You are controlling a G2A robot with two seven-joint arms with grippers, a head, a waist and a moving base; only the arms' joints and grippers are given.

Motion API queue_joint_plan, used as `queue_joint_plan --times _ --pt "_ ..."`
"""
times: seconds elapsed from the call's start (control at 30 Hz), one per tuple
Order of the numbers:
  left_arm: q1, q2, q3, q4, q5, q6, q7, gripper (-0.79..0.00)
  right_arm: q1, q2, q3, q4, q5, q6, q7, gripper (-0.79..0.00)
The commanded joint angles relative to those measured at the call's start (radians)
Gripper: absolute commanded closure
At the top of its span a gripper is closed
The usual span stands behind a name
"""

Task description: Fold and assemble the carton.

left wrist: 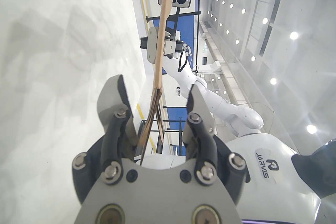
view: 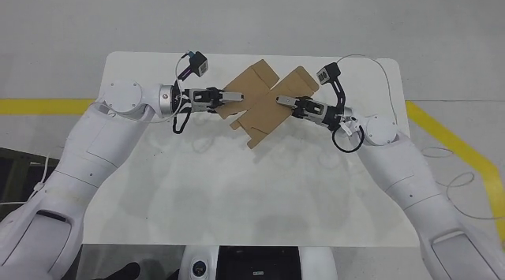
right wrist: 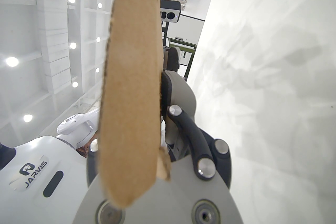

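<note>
A flat brown carton (view: 260, 102) with its flaps spread hangs above the far middle of the white table (view: 237, 193), between my two arms. My left gripper (view: 226, 96) is at the carton's left end. In the left wrist view its fingers (left wrist: 121, 89) stand well apart, open, with the carton's edge (left wrist: 165, 25) running between them, close to one finger. My right gripper (view: 282, 102) is at the carton's right end. In the right wrist view one finger (right wrist: 178, 93) presses against the carton's flap (right wrist: 131, 91), which hides the other finger.
The table's far edge (view: 252, 54) lies just beyond the carton. A wide stretch of bare white tabletop (view: 252, 201) lies on the near side, below both arms. A yellow floor line (view: 39, 106) runs past the table's left side.
</note>
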Motion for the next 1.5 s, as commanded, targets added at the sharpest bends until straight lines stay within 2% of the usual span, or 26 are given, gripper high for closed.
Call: queue_joint_plan --times 0.0,0.13,0.17,0.2,0.23,0.27,0.53,0.7,0.87,1.0,1.1,1.47 --pt "0.001 -0.002 -0.003 0.000 0.002 0.000 -0.002 0.000 0.000 -0.002 0.003 0.002 0.001 -0.001 0.004 0.000" --pt "0.003 -0.006 -0.009 0.001 0.005 0.006 -0.013 0.000 -0.001 -0.006 0.010 0.006 0.001 -0.002 0.011 -0.003" --pt "0.004 -0.007 -0.011 0.001 0.004 0.007 -0.015 0.000 -0.002 -0.006 0.013 0.008 -0.001 -0.004 0.012 -0.120" --pt "0.005 -0.008 -0.012 0.002 0.004 0.010 -0.017 0.000 -0.002 -0.007 0.015 0.008 -0.002 -0.006 0.013 -0.277" --pt "0.005 -0.008 -0.014 0.002 0.004 0.011 -0.019 0.000 -0.001 -0.007 0.018 0.008 -0.010 -0.009 0.016 -0.505" --pt "0.006 -0.009 -0.015 0.003 0.005 0.013 -0.019 0.000 0.000 -0.007 0.019 0.007 -0.022 -0.012 0.023 -0.785" --pt "-0.008 -0.011 -0.042 0.033 0.011 0.030 -0.052 0.000 -0.004 0.003 0.070 0.030 -0.020 -0.041 0.088 -0.785" --pt "-0.044 -0.011 -0.056 0.072 0.034 0.037 -0.121 0.000 0.003 0.026 0.127 0.046 -0.057 -0.071 0.208 -0.785" --pt "-0.079 -0.013 -0.062 0.120 0.044 -0.006 -0.232 0.000 -0.004 0.052 0.170 0.024 -0.093 -0.050 0.264 -0.785" --pt "-0.091 -0.013 -0.073 0.146 0.038 -0.081 -0.306 0.000 -0.011 0.068 0.179 0.002 -0.111 -0.021 0.293 -0.785" --pt "-0.088 -0.010 -0.072 0.125 0.056 -0.077 -0.318 0.000 -0.012 0.080 0.173 -0.011 -0.125 -0.009 0.305 -0.785" --pt "-0.023 0.017 -0.029 -0.064 0.116 -0.053 -0.342 0.000 0.005 0.111 0.083 -0.048 -0.070 0.009 0.323 -0.785"
